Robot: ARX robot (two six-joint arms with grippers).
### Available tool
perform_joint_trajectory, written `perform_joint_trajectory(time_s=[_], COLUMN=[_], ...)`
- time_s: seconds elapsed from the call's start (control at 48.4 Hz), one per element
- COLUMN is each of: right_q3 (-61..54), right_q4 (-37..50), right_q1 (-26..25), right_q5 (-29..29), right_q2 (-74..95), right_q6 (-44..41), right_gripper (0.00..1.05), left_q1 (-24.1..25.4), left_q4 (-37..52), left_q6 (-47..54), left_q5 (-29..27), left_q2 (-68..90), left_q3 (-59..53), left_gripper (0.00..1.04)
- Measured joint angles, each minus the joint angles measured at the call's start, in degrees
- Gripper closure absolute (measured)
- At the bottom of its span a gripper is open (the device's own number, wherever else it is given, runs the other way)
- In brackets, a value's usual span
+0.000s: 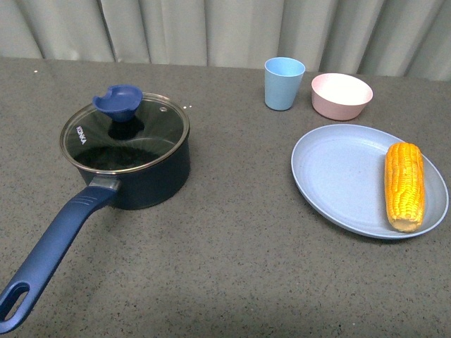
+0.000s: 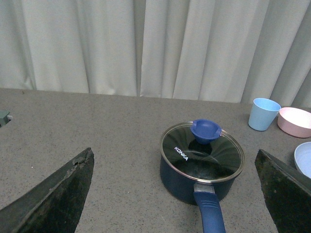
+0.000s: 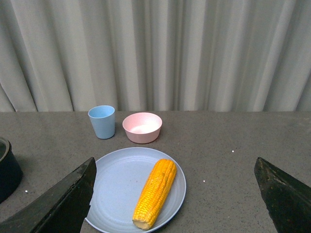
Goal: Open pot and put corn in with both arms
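Observation:
The dark navy pot (image 1: pixel 144 176) stands on the left of the table with its glass lid (image 1: pixel 125 137) on, a blue knob (image 1: pixel 118 101) on top, and its long blue handle (image 1: pixel 53 246) pointing toward me. The corn (image 1: pixel 404 184) lies on a light blue plate (image 1: pixel 331 176) on the right. Neither arm shows in the front view. My left gripper (image 2: pixel 180 194) is open and empty, held back from the pot (image 2: pixel 201 170). My right gripper (image 3: pixel 180 194) is open and empty, held back from the corn (image 3: pixel 155 192) on the plate (image 3: pixel 116 184).
A light blue cup (image 1: pixel 284 83) and a pink bowl (image 1: pixel 342 96) stand behind the plate near the grey curtain. The table surface is dark grey and speckled.

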State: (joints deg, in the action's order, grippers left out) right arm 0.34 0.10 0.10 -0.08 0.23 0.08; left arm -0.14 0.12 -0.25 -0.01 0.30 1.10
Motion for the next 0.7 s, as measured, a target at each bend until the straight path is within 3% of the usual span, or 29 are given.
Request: perform_joint_trajectory(time_s=[0.702], right_q3=[0.0], right_q4=[0.0], right_q1=[0.0], right_q5=[0.0], right_q2=[0.0], right_q6=[0.0], right_gripper=[0.09], left_q1=[0.0], left_q4=[0.0], left_q6=[0.0], left_q5=[0.0], left_q2=[0.0], left_q3=[0.0], left_gripper=[0.07])
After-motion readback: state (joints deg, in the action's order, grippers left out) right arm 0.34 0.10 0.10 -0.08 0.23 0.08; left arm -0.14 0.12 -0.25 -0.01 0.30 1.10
